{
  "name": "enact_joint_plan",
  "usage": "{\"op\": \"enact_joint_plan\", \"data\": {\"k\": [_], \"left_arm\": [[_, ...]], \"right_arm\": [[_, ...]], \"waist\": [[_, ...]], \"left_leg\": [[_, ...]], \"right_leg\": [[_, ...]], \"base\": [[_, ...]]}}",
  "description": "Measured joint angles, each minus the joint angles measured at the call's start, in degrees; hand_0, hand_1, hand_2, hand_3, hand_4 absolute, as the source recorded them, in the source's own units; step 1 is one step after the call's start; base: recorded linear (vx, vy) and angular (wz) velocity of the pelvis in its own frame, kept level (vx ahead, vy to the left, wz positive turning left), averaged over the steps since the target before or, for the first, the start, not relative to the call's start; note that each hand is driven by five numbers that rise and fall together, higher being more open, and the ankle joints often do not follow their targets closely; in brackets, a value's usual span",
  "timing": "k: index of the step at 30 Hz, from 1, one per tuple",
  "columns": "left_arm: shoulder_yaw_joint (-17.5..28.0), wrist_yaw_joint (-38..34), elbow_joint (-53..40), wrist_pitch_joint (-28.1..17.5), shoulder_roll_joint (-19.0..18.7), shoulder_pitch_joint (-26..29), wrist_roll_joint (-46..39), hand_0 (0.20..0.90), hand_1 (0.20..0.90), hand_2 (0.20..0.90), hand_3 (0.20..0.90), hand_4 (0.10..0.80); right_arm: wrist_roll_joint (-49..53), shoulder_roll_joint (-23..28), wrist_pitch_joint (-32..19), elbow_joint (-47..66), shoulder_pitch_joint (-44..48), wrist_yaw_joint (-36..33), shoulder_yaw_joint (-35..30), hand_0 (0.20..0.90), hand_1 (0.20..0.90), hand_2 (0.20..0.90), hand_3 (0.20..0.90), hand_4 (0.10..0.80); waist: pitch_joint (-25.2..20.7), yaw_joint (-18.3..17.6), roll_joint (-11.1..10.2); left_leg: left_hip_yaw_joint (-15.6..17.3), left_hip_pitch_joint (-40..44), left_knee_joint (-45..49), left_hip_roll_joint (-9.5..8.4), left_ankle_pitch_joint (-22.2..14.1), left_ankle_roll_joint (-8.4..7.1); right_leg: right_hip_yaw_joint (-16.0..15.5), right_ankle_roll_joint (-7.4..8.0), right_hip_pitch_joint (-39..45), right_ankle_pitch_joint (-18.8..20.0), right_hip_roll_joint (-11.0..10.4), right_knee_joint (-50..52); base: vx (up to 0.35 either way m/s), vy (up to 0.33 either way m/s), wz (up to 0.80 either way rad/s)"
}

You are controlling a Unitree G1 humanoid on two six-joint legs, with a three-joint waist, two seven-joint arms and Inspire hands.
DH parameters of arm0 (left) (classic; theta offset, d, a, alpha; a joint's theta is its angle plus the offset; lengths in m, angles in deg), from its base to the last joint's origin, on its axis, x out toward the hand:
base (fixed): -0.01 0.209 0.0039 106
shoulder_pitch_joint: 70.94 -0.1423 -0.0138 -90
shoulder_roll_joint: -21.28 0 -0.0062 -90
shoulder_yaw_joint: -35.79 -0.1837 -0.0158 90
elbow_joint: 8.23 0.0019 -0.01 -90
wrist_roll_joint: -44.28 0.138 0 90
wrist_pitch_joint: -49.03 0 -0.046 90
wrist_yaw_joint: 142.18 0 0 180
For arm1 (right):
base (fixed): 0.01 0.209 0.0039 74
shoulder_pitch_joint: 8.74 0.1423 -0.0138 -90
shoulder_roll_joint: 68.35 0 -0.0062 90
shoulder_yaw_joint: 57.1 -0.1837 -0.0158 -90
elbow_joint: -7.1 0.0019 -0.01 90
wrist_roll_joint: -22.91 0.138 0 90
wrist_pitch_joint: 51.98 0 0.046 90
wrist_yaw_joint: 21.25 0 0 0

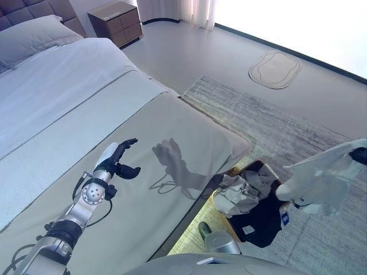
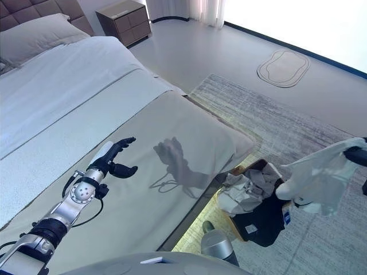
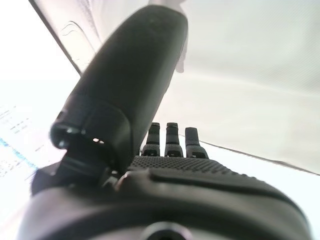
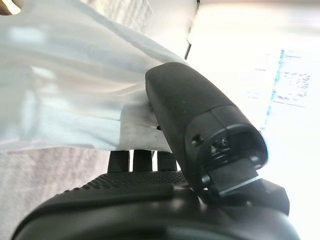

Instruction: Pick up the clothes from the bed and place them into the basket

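My right hand [image 1: 359, 154] is at the right edge, shut on a white garment [image 1: 321, 177] that hangs in the air beside and above the basket [image 1: 238, 171]. The right wrist view shows the thumb [image 4: 200, 120] pinching the white cloth [image 4: 70, 95] against the fingers. The basket stands on the rug at the foot of the bed and holds grey [image 1: 243, 192] and dark [image 1: 261, 220] clothes. My left hand [image 1: 117, 160] is open and empty, hovering over the grey-green bed cover [image 1: 172, 132]. The left wrist view shows its straight fingers [image 3: 172, 140].
The bed [image 1: 69, 86] fills the left with a pillow [image 1: 28, 37] at its head. A brown nightstand [image 1: 114, 23] stands beyond it. A striped rug [image 1: 287, 126] lies on the floor, and an oval mat [image 1: 275, 70] lies further off.
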Motion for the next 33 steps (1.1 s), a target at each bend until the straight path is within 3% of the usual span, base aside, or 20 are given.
{"op": "enact_joint_plan", "data": {"k": [14, 24, 25, 26, 33], "left_arm": [[-2.39, 1.11, 0.28, 3.20, 0.38, 0.60, 0.05, 0.900, 0.900, 0.900, 0.900, 0.800], [-2.66, 1.08, 0.26, 4.56, 0.62, 0.74, 0.05, 0.900, 0.900, 0.900, 0.900, 0.800], [-2.81, 1.08, 0.22, 4.56, 0.63, 0.80, 0.04, 0.900, 0.900, 0.900, 0.900, 0.800], [-2.83, 1.08, 0.20, 4.56, 0.63, 0.80, 0.04, 0.900, 0.900, 0.900, 0.900, 0.800], [-3.12, 1.08, -0.12, 4.66, 0.63, 0.82, 0.03, 0.900, 0.900, 0.900, 0.900, 0.800]], "right_arm": [[-1.43, -10.66, -1.05, -6.16, 0.04, 0.55, 9.07, 0.300, 0.300, 0.300, 0.200, 0.100], [-2.85, -11.10, -2.47, -14.01, 0.18, -0.68, 10.01, 0.300, 0.300, 0.300, 0.200, 0.100], [-2.92, -11.18, -2.71, -14.58, 0.30, -1.21, 10.01, 0.385, 0.385, 0.385, 0.299, 0.199], [-3.17, -11.18, -2.72, -14.59, 0.29, -1.54, 10.00, 0.900, 0.900, 0.900, 0.900, 0.800], [-3.50, -11.23, -3.38, -15.61, 0.56, -2.80, 10.00, 0.900, 0.900, 0.900, 0.900, 0.800]], "waist": [[-0.12, 0.80, 0.79], [-0.01, 1.51, 1.17], [0.00, 1.56, 1.24], [0.10, 1.57, 1.39], [0.28, 2.39, 1.81]], "left_leg": [[-0.11, -0.25, 0.00, 0.03, 0.06, -0.07], [-1.00, -0.79, -0.02, 0.00, 0.21, -0.22], [-1.15, -0.76, -0.03, 0.00, 0.20, -0.22], [-1.30, -0.77, -0.03, 0.01, 0.20, -0.22], [-1.34, -0.80, -0.03, 0.05, 0.20, -0.23]], "right_leg": [[-0.20, 0.04, -0.08, -0.03, -0.08, -0.18], [-1.06, 0.03, 0.42, -0.02, -0.22, -0.93], [-1.26, 0.03, 0.57, -0.02, -0.24, -1.12], [-1.45, 0.03, 0.56, -0.02, -0.24, -1.17], [-1.50, 0.04, 0.62, -0.02, -0.20, -1.27]], "base": [[-0.014, -0.045, 0.01], [-0.005, -0.026, 0.04], [-0.006, -0.011, 0.10], [0.010, 0.000, 0.06], [0.002, 0.000, 0.01]]}}
